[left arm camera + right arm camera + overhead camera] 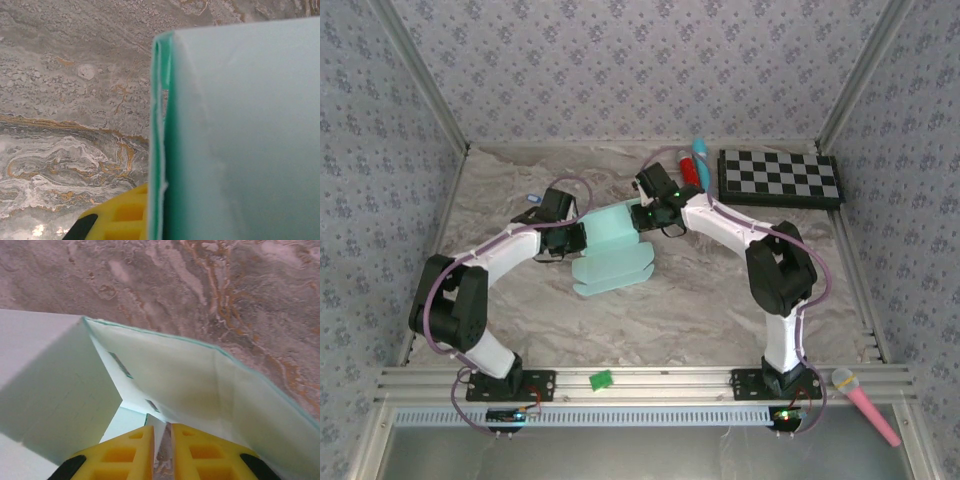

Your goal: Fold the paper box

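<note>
One hold on pale mint-blue card paper box (610, 255): left fingers (125, 215) clamp wall; right fingers (120, 455) part open over box, nothing between them; if loose, fold springs open.

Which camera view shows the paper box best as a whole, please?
The top external view: nearly the whole paper box is seen from above, its outline and flaps visible. The left wrist view gives one close-up panel and a folded edge; the right wrist view looks into raised panels with slits, too close for overall shape.
</note>
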`<action>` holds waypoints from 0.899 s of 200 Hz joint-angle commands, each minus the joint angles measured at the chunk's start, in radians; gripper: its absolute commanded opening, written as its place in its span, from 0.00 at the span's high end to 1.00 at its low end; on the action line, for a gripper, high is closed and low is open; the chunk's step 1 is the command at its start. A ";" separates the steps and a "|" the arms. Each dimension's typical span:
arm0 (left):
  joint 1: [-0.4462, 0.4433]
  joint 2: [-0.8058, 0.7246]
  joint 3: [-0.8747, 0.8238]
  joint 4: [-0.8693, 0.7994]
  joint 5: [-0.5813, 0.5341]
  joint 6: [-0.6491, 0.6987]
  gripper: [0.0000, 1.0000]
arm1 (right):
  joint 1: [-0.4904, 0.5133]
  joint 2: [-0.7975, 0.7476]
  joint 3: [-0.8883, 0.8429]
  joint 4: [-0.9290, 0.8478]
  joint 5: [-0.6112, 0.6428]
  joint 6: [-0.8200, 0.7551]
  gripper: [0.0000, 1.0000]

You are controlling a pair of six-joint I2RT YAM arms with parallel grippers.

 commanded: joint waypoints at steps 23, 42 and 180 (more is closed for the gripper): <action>-0.003 0.006 0.034 0.029 0.027 0.002 1.00 | -0.013 -0.023 -0.039 0.051 -0.100 0.032 0.82; -0.003 0.007 0.035 0.029 0.026 0.002 1.00 | -0.013 -0.018 -0.039 0.058 -0.116 0.035 0.82; -0.002 0.008 0.034 0.027 0.024 0.005 1.00 | -0.023 -0.078 -0.035 0.016 -0.075 -0.006 0.78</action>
